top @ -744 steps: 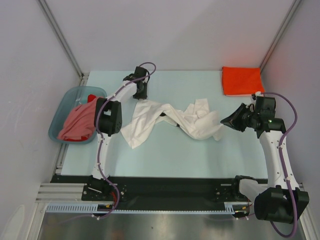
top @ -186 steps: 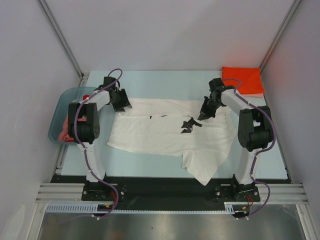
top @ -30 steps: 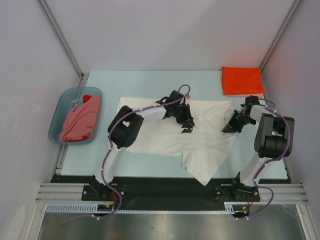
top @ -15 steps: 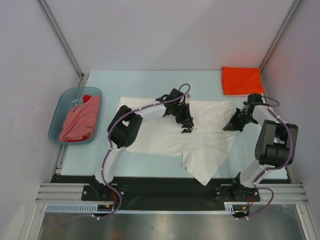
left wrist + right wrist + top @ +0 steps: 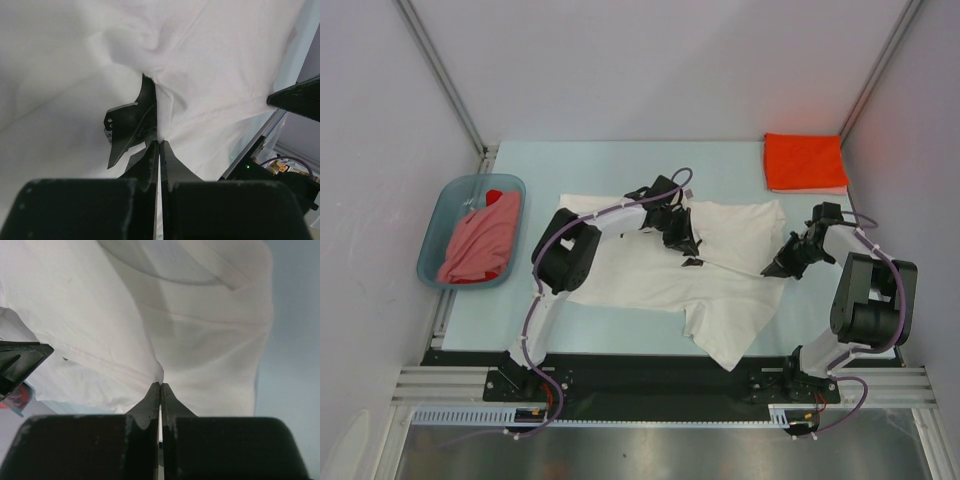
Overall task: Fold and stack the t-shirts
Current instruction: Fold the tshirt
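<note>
Since one second earlier, both pairs of jaws have gone from partly open to closed. The right gripper (image 5: 160, 386) has moved toward the near edge, drawing the right hem of the white t-shirt (image 5: 640, 282) inward with it. The left gripper (image 5: 159, 145) has shifted slightly to the left.

Left gripper: fingers pressed together on a raised pinch of the white t-shirt near its middle. The cloth rises into a ridge at the fingertips, with creases running out from it. A black print (image 5: 127, 125) lies just beside the pinch, partly hidden by the ridge.

Right gripper: fingers pressed together on the shirt's right hem. The cloth fans away from the tips in shallow folds, and bare table (image 5: 620, 165) lies to its right.

The white t-shirt lies spread across the middle of the table between the two grippers. One flap trails toward the near edge and reaches over it. The left arm (image 5: 620, 212) lies across the far edge of the shirt and covers part of it.

Surroundings: an orange-red t-shirt (image 5: 805, 162) lies folded flat at the far right corner, well apart from the white one. A blue-grey basin (image 5: 430, 252) stands at the left side of the table, apart from the white shirt. It holds a crumpled salmon-pink t-shirt (image 5: 480, 240), and a red t-shirt (image 5: 496, 195) shows at its far end.
</note>
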Available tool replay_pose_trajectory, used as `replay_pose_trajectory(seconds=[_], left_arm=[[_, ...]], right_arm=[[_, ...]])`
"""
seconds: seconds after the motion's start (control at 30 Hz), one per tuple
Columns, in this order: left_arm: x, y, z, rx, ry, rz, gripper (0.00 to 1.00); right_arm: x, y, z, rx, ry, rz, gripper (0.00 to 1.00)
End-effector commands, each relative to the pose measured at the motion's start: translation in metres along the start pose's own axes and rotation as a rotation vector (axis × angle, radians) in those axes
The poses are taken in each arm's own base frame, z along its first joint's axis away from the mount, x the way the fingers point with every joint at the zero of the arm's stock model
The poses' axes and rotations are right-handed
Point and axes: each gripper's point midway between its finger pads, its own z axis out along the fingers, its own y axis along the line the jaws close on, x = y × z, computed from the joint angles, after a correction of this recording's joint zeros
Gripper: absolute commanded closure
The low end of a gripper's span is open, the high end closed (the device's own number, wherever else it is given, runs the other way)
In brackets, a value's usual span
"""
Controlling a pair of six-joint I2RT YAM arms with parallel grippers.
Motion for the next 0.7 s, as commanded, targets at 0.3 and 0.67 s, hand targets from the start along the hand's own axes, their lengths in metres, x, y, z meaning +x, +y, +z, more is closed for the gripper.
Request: replay_pose_trajectory(seconds=[0.3,0.67], left_arm=[[-0.015,-0.028,-0.031,0.022,-0.024,0.131,0.69],[-0.057,-0.035,-0.120,-0.085,-0.170,0.298,0.56]], right_arm=[[-0.010,0.008,-0.014,-0.033,-0.089,0.032,0.72],[-0.186,0.069,-0.025,-0.106,-0.386,-0.169,0.42]])
